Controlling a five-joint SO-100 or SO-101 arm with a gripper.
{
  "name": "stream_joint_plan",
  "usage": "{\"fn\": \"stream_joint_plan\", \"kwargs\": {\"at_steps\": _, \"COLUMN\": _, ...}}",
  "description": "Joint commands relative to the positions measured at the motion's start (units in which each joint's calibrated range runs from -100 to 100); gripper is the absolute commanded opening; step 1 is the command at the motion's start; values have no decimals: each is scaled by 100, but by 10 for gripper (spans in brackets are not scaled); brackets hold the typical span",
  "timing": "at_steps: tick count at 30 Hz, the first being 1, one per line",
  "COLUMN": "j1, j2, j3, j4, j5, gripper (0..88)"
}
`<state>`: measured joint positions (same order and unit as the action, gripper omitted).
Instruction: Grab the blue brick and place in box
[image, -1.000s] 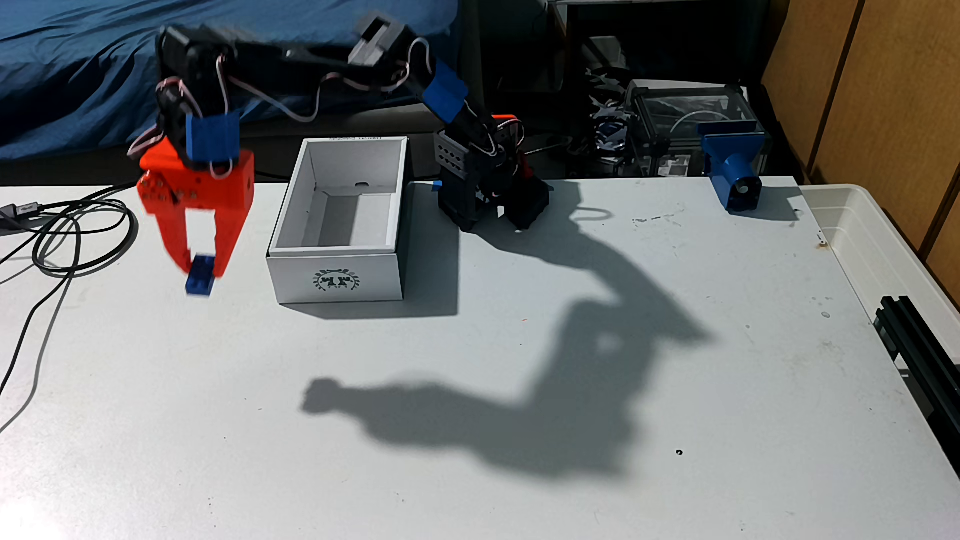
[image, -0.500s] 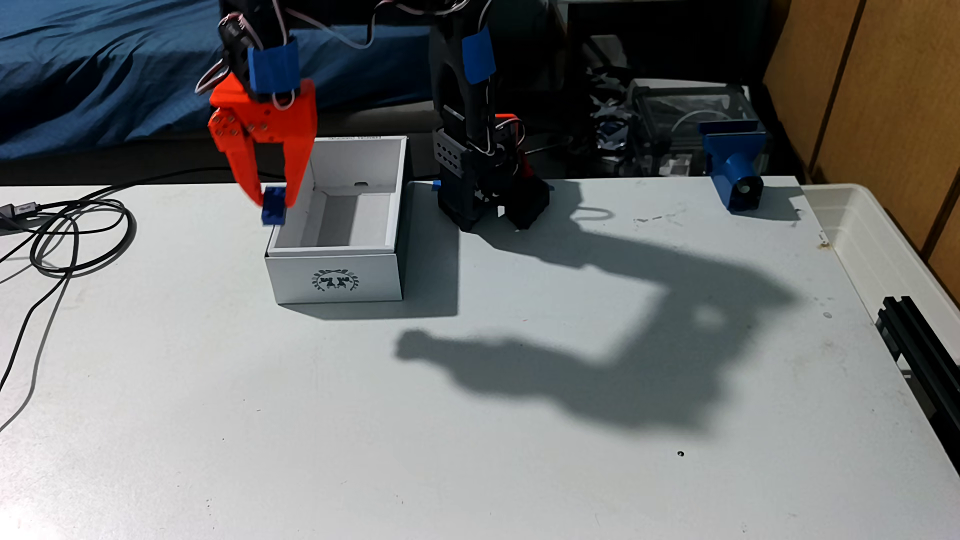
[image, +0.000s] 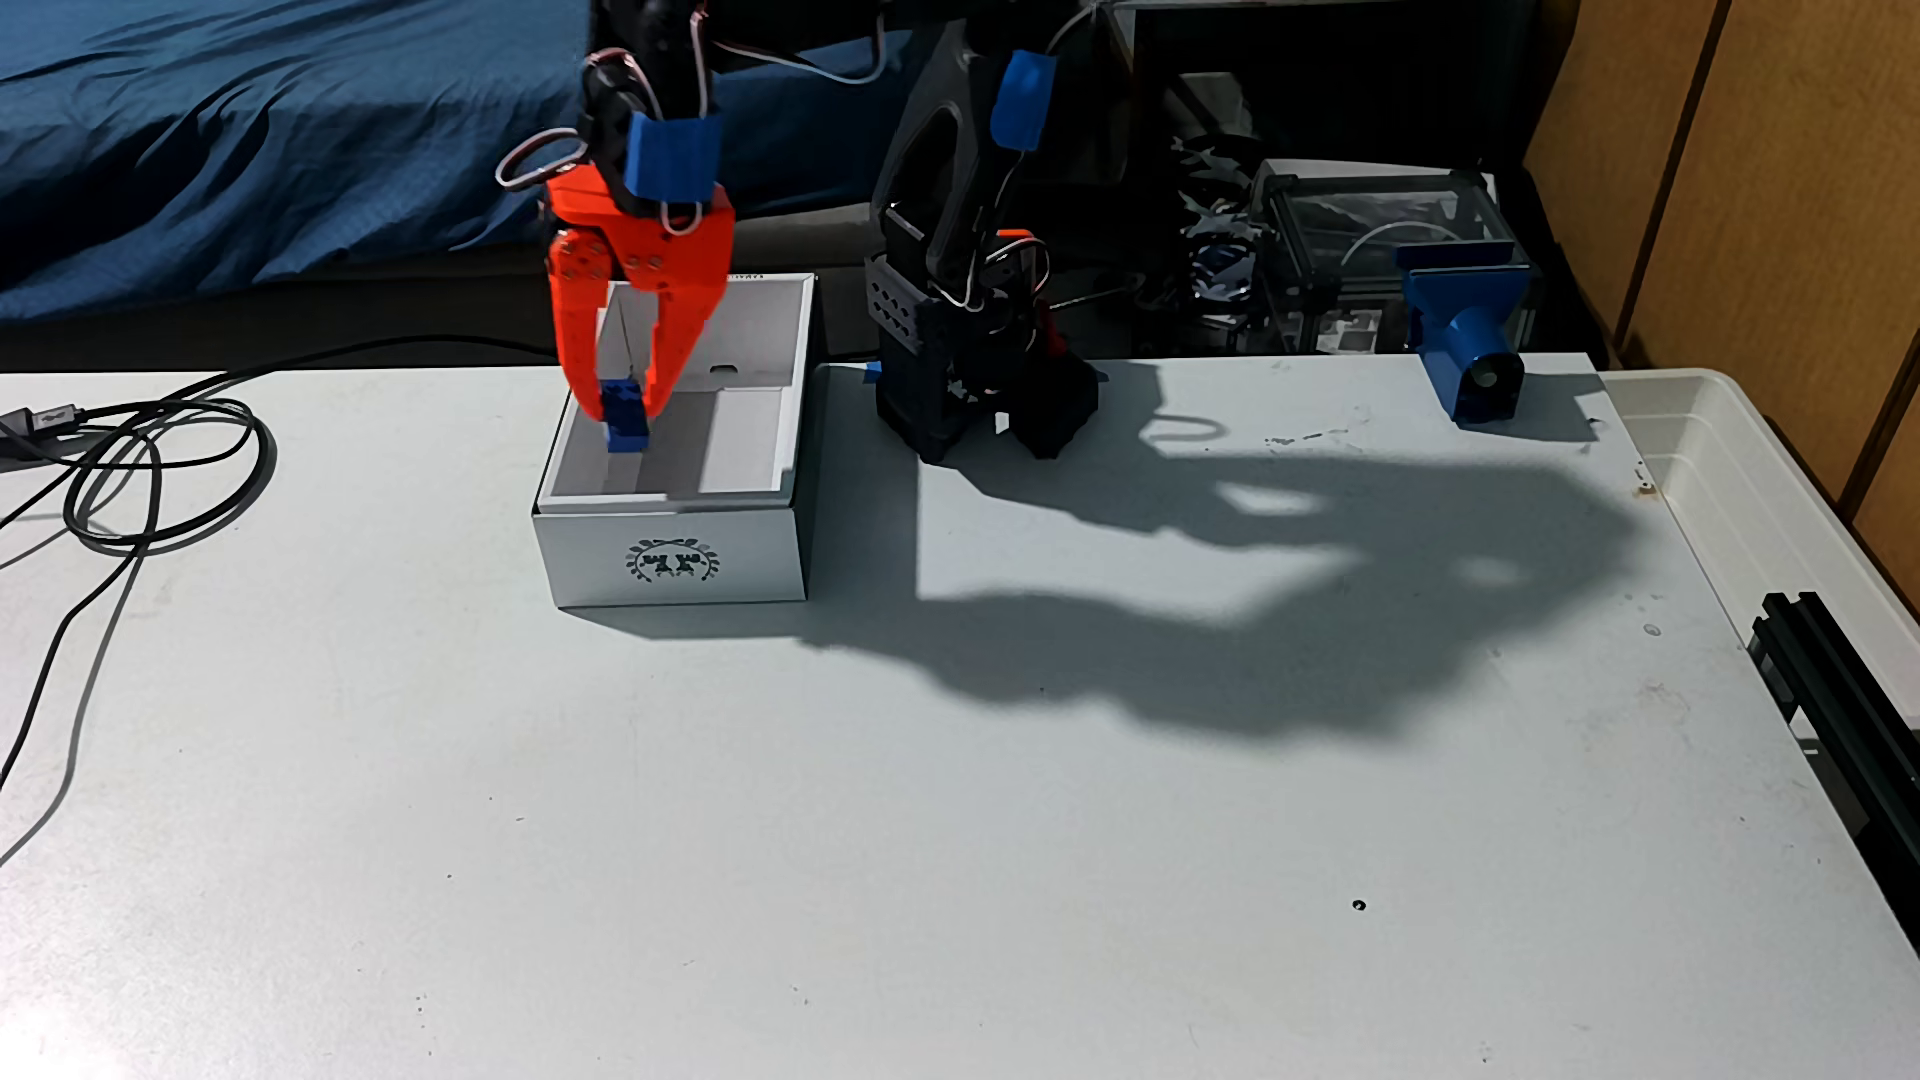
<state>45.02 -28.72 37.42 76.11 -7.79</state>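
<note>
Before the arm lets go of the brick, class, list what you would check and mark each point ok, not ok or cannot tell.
1. Blue brick gripped between the tips of the orange claw: ok.
2. Brick over the opening of the white box, inside its left wall: ok.
3. Box floor under the brick free of other things: ok.
4. Brick low enough to drop without bouncing out: cannot tell, one view gives no clear height.
5. Box standing flat on the table, open side up: ok.
6. Black cables lying apart from the box and claw: ok.
</note>
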Motion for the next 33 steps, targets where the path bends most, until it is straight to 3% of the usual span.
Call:
{"fn": "stream_joint_plan", "kwargs": {"at_steps": 1, "j1": 142, "j2": -507, "j3": 393, "j4": -144, "j5": 361, "gripper": 10}}
{"fn": "stream_joint_plan", "kwargs": {"at_steps": 10, "j1": 483, "j2": -701, "j3": 642, "j4": -196, "j5": 1255, "gripper": 10}}
{"fn": "stream_joint_plan", "kwargs": {"at_steps": 23, "j1": 840, "j2": -735, "j3": 1085, "j4": -136, "j5": 1908, "gripper": 12}}
{"fn": "stream_joint_plan", "kwargs": {"at_steps": 33, "j1": 884, "j2": -735, "j3": 1192, "j4": 28, "j5": 1913, "gripper": 158}}
